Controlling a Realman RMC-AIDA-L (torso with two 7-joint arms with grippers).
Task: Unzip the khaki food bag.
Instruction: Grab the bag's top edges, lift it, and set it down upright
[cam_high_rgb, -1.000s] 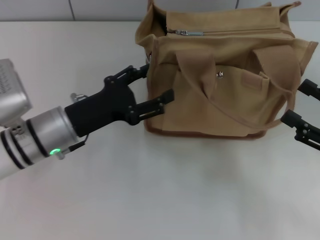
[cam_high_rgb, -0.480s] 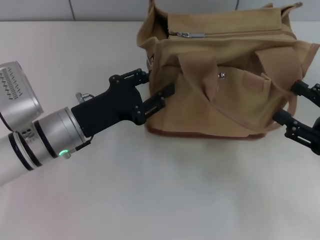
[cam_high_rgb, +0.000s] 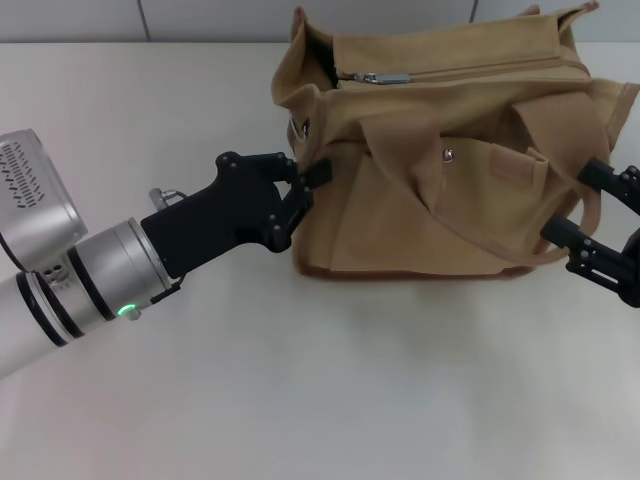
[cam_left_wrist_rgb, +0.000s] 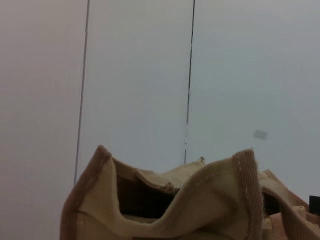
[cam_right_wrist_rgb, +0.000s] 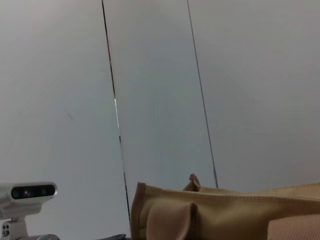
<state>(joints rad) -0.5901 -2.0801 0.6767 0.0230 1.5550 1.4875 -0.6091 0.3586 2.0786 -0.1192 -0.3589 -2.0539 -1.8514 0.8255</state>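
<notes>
The khaki food bag (cam_high_rgb: 440, 200) stands upright on the white table, far of centre, its front pocket and metal snap (cam_high_rgb: 449, 154) facing me. The top zipper is closed, with its silver pull (cam_high_rgb: 385, 77) at the bag's left end. My left gripper (cam_high_rgb: 303, 177) is at the bag's left end, shut on the fabric of its front left corner. My right gripper (cam_high_rgb: 582, 203) is open at the bag's right end, its fingers either side of the drooping handle strap. The bag's top edge also shows in the left wrist view (cam_left_wrist_rgb: 200, 200) and the right wrist view (cam_right_wrist_rgb: 225, 210).
The white table (cam_high_rgb: 350, 400) runs from the bag to the near edge. A grey panelled wall (cam_high_rgb: 200, 15) stands just behind the bag. My left wrist camera (cam_right_wrist_rgb: 30, 192) shows in the right wrist view.
My left gripper's fingers have closed from wide open onto the bag's left corner. My right gripper has moved slightly inward toward the bag's right end. The bag has shifted a little.
</notes>
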